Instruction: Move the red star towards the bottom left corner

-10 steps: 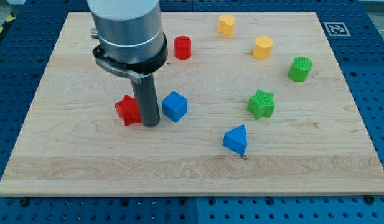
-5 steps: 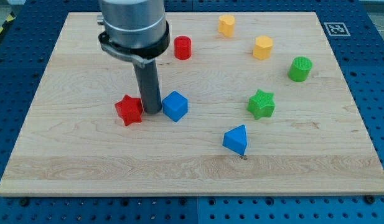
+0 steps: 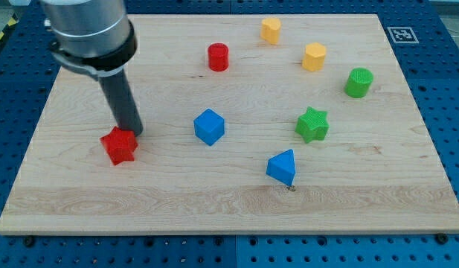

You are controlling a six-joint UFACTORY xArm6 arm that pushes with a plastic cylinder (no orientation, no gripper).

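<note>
Where red star (image 3: 119, 146) sits — my tip (image 3: 132, 132) touching.

My tip (image 3: 132, 132) sits just up and to the view's right of the red star (image 3: 119, 146), touching or all but touching it, in the left part of the wooden surface (image 3: 229, 201). A blue cube (image 3: 209, 126) lies well apart to the right. Further right are a green star (image 3: 312, 124) and a blue wedge-like block (image 3: 282, 167). Near the top sit a red cylinder (image 3: 218, 57), two yellow blocks (image 3: 271, 30) (image 3: 314, 56) and a green cylinder (image 3: 358, 83).
</note>
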